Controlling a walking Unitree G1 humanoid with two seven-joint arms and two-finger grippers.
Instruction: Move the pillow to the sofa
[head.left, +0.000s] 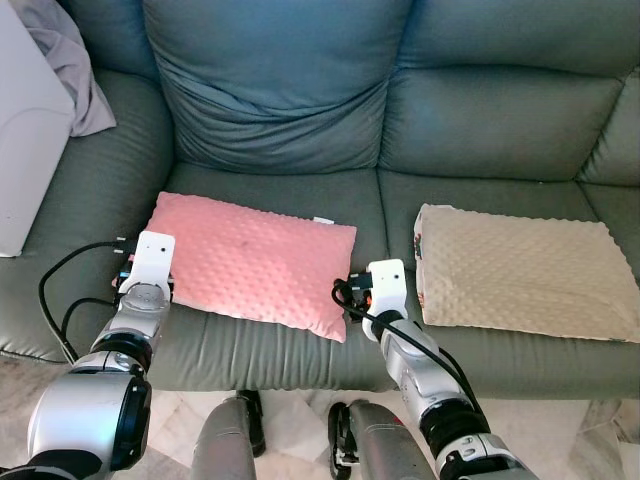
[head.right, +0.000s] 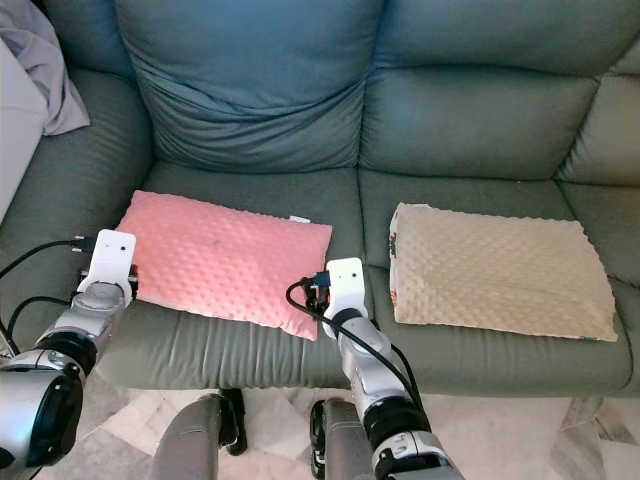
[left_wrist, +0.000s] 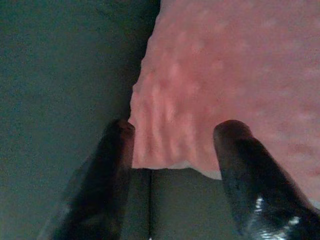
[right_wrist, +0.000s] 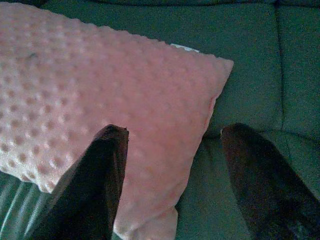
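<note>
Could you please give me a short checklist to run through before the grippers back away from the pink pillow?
1. Pink pillow lies flat on the sofa seat: ok.
2. Left gripper open, fingers either side of the pillow's corner: ok.
3. Right gripper open at the pillow's other end: ok.
4. Pillow fully free of the fingers: cannot tell; the left ones sit very close to the fabric.
5. Beige pillow lies apart on the next seat, out of the way: ok.
6. Pillow's front edge near the seat's front edge: cannot tell if it will stay.
</note>
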